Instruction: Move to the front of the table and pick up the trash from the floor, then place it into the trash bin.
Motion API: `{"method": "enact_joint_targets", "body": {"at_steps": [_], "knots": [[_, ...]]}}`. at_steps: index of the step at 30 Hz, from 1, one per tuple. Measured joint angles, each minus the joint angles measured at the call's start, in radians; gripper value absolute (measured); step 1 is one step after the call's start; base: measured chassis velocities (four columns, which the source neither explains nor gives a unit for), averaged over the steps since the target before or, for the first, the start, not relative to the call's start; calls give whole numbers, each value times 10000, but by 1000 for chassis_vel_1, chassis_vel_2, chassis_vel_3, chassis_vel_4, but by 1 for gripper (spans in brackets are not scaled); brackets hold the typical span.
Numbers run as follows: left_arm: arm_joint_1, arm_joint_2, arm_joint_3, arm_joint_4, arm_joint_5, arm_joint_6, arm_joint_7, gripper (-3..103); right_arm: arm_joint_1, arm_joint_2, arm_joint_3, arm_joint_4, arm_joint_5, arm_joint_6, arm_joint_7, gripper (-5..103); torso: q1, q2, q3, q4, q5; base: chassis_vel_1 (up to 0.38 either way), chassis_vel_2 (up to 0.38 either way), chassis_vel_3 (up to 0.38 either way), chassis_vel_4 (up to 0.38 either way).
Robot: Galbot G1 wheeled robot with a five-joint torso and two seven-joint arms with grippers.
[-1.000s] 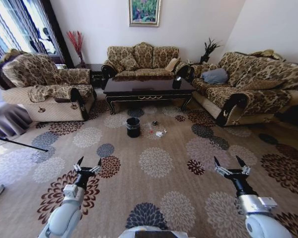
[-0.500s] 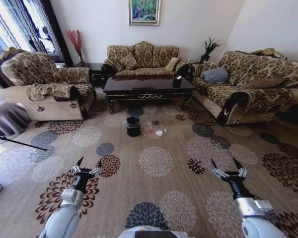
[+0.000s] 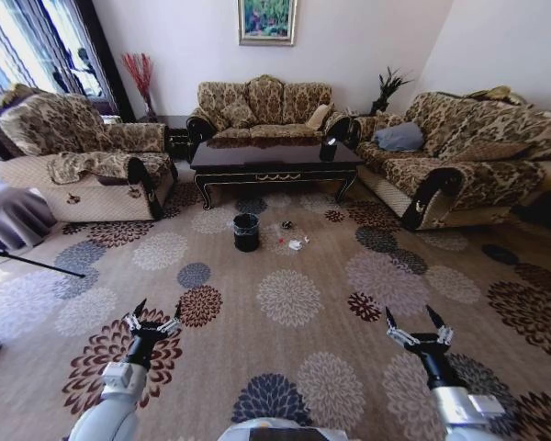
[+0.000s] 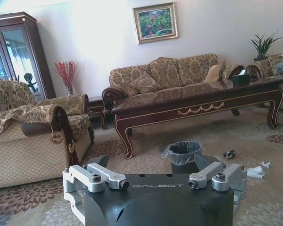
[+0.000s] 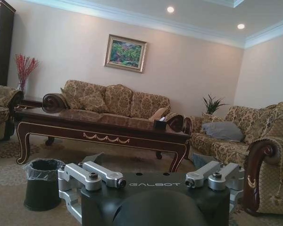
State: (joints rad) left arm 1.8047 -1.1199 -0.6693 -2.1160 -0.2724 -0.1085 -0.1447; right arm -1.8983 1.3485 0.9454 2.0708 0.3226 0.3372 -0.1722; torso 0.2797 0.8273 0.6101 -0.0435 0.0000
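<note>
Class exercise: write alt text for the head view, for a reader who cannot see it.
Both grippers, left gripper and right gripper, hover open and empty over the floor. Far ahead, the trash bin and the trash lie before the table.

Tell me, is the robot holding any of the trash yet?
No. The left gripper and right gripper are open and empty, high over the floor. The trash lies beside the trash bin.
</note>
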Motion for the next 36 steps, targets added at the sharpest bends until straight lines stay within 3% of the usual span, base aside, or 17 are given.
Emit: {"method": "enact_joint_targets", "body": {"at_steps": [10,36], "knots": [[-296,-4,78,-129,-176,223,-10,100,391,-189,174,46,1048,-456,-15,100,-212,-486,-271,0,0,0,0,0,0],[-1037,-558,258,-249,-295,1142,-233,100,720,-244,132,131,775,-553,151,100,-649,-1544,-897,0,1,0,0,0,0]]}}
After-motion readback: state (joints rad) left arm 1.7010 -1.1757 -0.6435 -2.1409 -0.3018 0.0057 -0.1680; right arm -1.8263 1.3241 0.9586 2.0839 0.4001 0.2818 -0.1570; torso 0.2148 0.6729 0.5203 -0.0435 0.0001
